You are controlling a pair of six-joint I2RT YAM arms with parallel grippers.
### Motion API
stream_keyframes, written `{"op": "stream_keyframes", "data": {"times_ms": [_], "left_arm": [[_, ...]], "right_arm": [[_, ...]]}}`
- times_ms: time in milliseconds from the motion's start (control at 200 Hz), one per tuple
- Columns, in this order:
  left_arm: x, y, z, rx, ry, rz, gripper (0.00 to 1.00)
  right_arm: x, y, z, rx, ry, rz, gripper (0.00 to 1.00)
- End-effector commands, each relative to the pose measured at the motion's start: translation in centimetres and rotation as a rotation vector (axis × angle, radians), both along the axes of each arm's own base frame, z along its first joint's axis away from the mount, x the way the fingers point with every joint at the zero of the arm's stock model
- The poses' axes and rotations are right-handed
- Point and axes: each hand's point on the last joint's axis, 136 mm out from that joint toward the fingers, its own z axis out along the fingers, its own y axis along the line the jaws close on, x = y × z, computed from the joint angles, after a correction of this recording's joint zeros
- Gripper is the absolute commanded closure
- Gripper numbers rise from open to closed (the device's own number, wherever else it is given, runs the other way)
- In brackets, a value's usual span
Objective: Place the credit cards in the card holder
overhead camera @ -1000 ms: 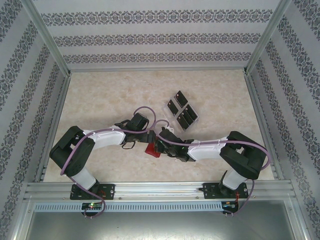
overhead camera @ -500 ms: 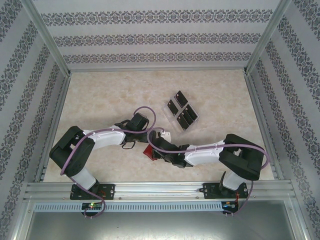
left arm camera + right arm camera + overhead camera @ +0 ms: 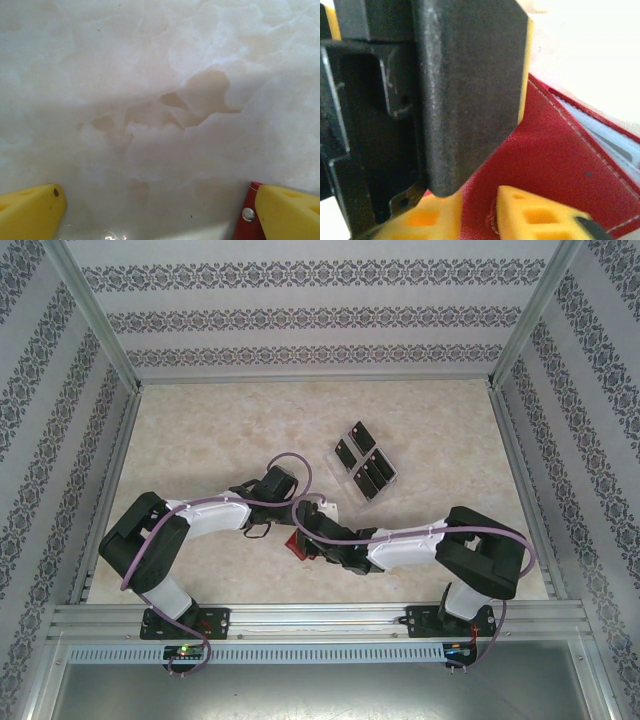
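Work cell seen from above. A cream, marble-patterned tabletop [image 3: 200, 430] with pale tan veining forms the floor of the enclosure; the left wrist view shows its mottling up close [image 3: 160, 100]. The back wall [image 3: 320, 315], left wall [image 3: 40, 390] and right wall [image 3: 600, 390] carry white wallpaper with dark ornamental bands. Two slanted aluminium posts [image 3: 93, 315] stand at the rear corners. Along the near edge run an aluminium rail [image 3: 320, 618], a slotted strip [image 3: 320, 652] and a grey metal sheet [image 3: 320, 690]. Lighting is even and diffuse.

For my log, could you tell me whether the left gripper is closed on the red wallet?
No, the left gripper stands open over the table, the card holder's edge beside one fingertip.
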Motion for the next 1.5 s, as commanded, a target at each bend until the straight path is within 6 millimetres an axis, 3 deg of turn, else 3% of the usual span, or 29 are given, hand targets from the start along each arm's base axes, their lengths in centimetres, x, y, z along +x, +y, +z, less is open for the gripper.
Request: {"op": "stream_keyframes", "data": {"times_ms": [0, 70, 170, 305, 455, 625, 919, 1124, 1259, 1494], "left_arm": [[-1.3, 1.0, -2.1, 0.029, 0.093, 0.029, 0.00], [-1.2, 0.8, -1.9, 0.024, 0.094, 0.030, 0.00], [-0.7, 0.3, -1.1, 0.011, 0.088, 0.035, 0.00], [0.1, 0.3, 0.6, 0.014, 0.062, 0.046, 0.00], [0.3, 1.0, 2.3, 0.032, 0.042, 0.057, 0.00], [-0.9, 1.7, 3.3, 0.025, 0.043, 0.047, 0.00], [-5.9, 3.5, 2.4, 0.012, 0.118, -0.003, 0.00], [-8.4, 2.8, 1.4, -0.011, 0.161, -0.045, 0.00], [-9.2, 2.5, 0.4, -0.008, 0.180, -0.054, 0.00], [-9.3, 2.0, -0.6, -0.002, 0.191, -0.059, 0.00]], "right_arm": [[-3.7, -5.5, -3.9, -0.251, 0.193, 0.088, 0.58], [-2.3, -4.9, -0.9, -0.210, 0.143, 0.100, 0.49], [-0.8, -4.9, 3.3, -0.163, 0.081, 0.095, 0.44], [-0.2, -6.8, 5.6, -0.156, 0.052, 0.056, 0.44], [-1.1, -9.5, 4.4, -0.158, 0.095, -0.004, 0.45], [-2.7, -10.4, 1.8, -0.129, 0.165, -0.032, 0.44], [-2.6, -8.3, 0.1, -0.073, 0.213, -0.015, 0.47], [-2.1, -6.7, -0.5, -0.044, 0.230, -0.001, 0.55], [-0.7, -5.9, -0.6, -0.042, 0.218, -0.010, 0.68], [2.6, -4.2, 0.6, -0.010, 0.199, -0.003, 0.77]]}}
